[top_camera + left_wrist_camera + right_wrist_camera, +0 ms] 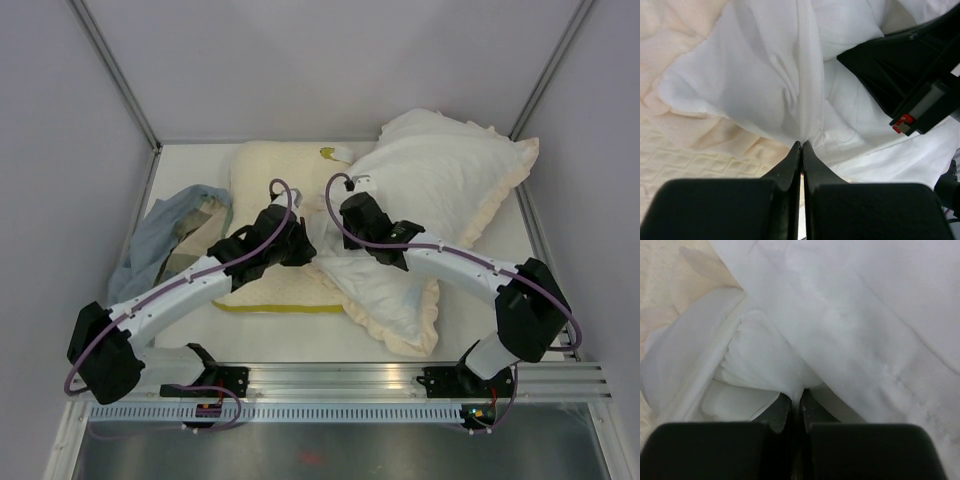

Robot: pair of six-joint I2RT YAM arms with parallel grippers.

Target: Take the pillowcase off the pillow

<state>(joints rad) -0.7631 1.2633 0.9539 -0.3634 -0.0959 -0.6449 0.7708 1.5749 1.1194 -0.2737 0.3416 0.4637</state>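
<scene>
Pinching pillowcase (pixel 400 290) at near-left edge with left gripper (pixel 801 145) and right gripper (pixel 796 394), tips close; long axis diagonal, bulk toward far right

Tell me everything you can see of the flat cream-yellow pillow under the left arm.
The flat cream-yellow pillow looks quilted, its face textured in small diamonds, with a yellow edge along its near side. It lies flat on the white table, the left arm stretched above it. The white frilled pillowcase overlaps its right side; a blue-grey cloth lies beside its left.
</scene>
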